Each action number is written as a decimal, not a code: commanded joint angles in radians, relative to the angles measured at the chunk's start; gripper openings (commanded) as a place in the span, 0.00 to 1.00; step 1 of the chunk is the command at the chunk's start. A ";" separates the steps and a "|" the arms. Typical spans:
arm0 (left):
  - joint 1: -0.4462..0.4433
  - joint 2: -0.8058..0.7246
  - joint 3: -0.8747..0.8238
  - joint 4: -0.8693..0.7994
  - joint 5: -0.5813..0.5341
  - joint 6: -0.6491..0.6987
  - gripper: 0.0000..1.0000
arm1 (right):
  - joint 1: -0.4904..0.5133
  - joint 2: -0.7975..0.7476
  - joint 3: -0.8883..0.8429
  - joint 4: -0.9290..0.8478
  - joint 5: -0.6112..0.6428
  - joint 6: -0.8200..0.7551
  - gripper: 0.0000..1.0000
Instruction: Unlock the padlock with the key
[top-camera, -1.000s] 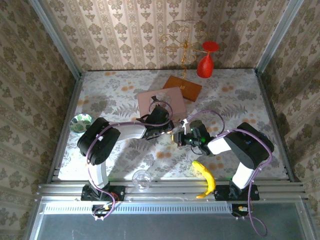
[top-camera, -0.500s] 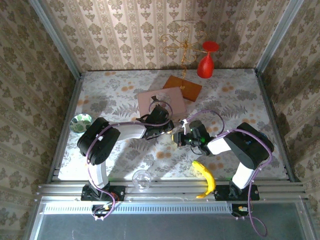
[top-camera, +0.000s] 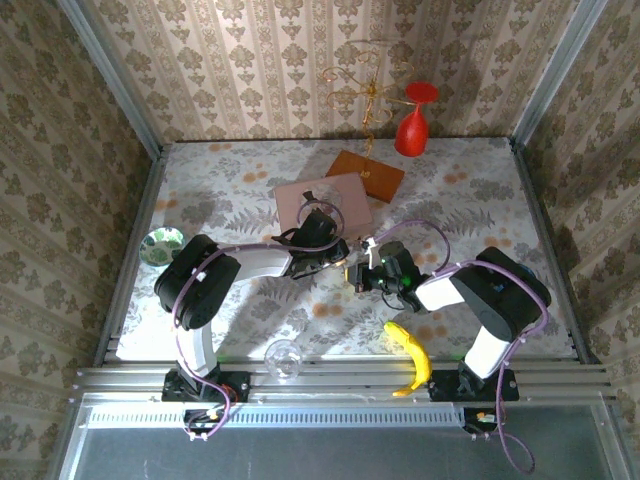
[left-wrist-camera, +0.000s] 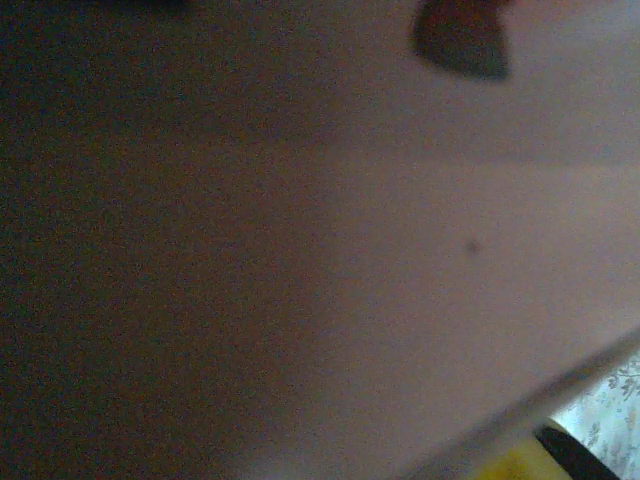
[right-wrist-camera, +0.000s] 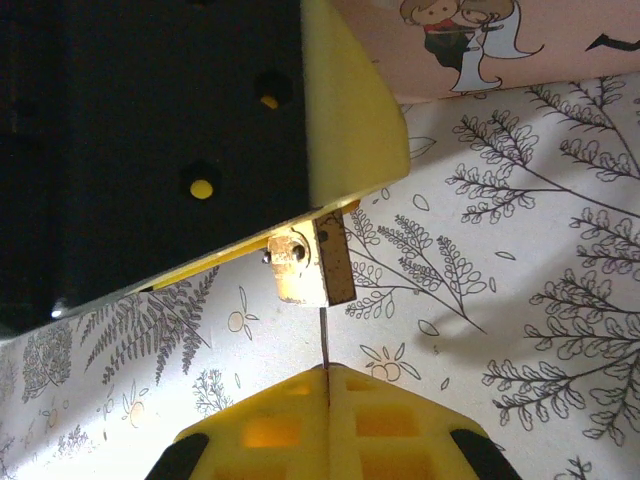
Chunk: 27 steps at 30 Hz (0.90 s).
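Right wrist view, judged mid-insertion: right gripper (right-wrist-camera: 327, 375) pinched shut on the key (right-wrist-camera: 324, 340), left gripper (top-camera: 342, 260) clamped narrowly on the padlock (right-wrist-camera: 305, 262) just off the near edge of the pink box (right-wrist-camera: 480, 50), blade tip at the keyway end; next, likely drawing back from the padlock.

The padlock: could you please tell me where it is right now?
In the right wrist view the padlock sits at the tip of the left end effector, just above the right end effector, near the pink box.
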 joint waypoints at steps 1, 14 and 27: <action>-0.007 -0.015 0.010 0.034 0.070 -0.074 0.00 | -0.001 -0.042 -0.009 0.092 0.083 0.010 0.00; -0.007 0.000 0.017 0.054 0.081 -0.134 0.00 | -0.001 -0.047 -0.012 0.097 0.085 0.020 0.00; -0.010 0.000 0.026 0.058 0.095 -0.172 0.00 | 0.012 -0.040 -0.029 0.191 0.110 0.062 0.00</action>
